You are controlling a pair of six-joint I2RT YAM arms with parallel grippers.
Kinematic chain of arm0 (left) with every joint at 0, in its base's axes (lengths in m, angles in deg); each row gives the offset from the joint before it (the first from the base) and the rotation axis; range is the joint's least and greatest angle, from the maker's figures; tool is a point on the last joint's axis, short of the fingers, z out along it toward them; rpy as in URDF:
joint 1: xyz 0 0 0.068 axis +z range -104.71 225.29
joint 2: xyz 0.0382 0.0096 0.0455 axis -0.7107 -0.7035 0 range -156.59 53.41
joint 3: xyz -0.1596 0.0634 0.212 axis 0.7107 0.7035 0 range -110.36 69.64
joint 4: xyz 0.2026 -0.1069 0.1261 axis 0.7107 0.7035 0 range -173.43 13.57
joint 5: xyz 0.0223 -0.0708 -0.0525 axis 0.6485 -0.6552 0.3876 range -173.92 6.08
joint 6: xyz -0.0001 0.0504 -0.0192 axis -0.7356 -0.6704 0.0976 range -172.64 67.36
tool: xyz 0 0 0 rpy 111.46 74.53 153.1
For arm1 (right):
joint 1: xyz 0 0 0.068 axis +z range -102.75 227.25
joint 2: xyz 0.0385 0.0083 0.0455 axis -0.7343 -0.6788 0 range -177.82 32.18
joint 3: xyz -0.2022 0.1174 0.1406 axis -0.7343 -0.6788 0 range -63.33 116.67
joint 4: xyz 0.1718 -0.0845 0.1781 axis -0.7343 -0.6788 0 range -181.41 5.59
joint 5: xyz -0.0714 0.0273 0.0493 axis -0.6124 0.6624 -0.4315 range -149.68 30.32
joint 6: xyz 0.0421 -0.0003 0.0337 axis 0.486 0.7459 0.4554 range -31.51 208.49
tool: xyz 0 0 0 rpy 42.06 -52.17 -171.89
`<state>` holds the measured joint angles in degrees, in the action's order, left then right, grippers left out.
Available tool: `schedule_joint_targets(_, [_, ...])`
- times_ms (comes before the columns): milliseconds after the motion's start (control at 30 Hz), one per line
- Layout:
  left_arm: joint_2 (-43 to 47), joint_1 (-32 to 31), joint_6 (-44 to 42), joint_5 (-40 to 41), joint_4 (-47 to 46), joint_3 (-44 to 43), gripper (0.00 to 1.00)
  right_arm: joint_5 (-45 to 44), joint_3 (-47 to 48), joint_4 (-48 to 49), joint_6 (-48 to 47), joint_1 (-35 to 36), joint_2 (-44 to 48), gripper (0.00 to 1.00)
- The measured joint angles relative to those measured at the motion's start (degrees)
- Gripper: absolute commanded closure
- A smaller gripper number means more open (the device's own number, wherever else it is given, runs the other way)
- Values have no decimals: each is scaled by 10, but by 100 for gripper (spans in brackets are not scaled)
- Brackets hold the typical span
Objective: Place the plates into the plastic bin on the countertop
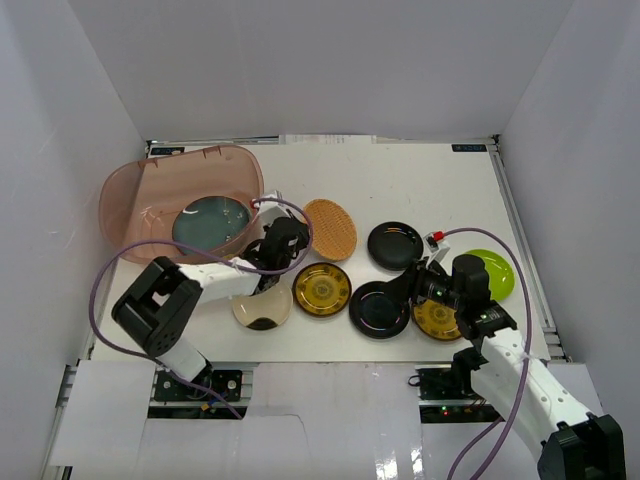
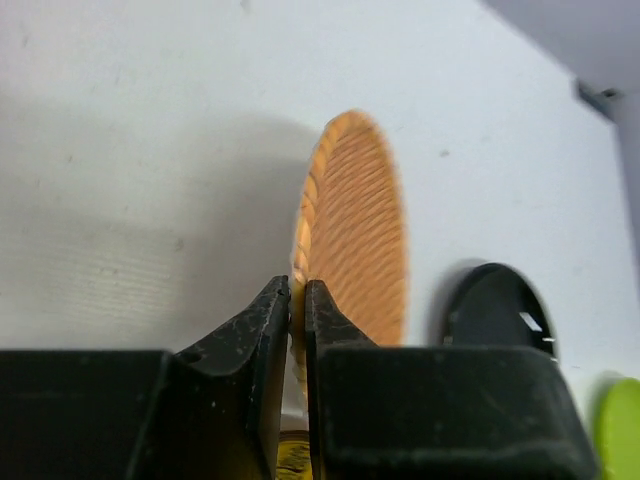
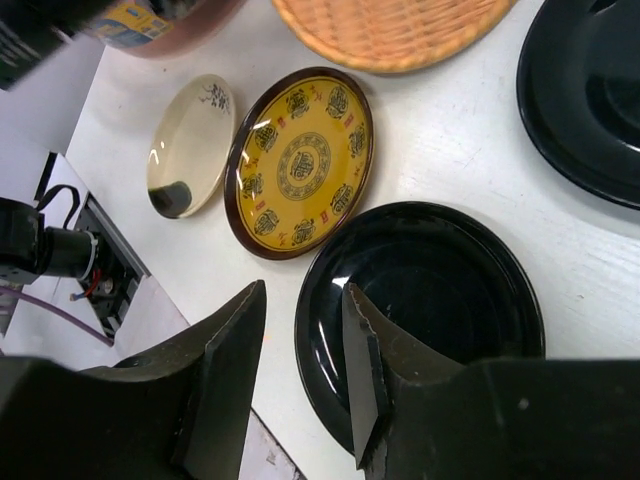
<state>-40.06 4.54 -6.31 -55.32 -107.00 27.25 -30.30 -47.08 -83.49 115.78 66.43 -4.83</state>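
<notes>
The woven tan plate sits mid-table, just right of the plastic bin, and the left gripper has it by the near-left rim. In the left wrist view the jaws are pressed nearly together, with only the thin woven edge between them. Whether the plate has left the countertop I can't tell.

My read is that the lift-and-carry comes next. The bite is shallow, so the plate should rise gently and stay level, or it will pivot out of the pinch. It needs to clear the bin's flared rim before swinging left. The dark teal plate already lies inside, so the woven one should be set down low on top of it, not dropped. Watch the purple cable arcing right over that path.

Over on the right, the right gripper hangs with its jaws spread, well above a glossy black plate and not clamped on it. The gold-patterned plate and the cream plate wait just left of it, and a lime green plate lies far right.
</notes>
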Motion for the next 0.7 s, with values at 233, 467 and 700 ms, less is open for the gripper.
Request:
schedule_joint_targets(233, [164,0,-59,-38,24,-40,100,12,0,18,6,35,-38,55])
schedule_joint_targets(467, [300,46,-108,-59,85,-121,100,-19,0,72,21,142,-106,54])
schedule_joint_targets(700, [406,258,-111,-69,212,-121,100,-83,80,105,21,251,-247,48])
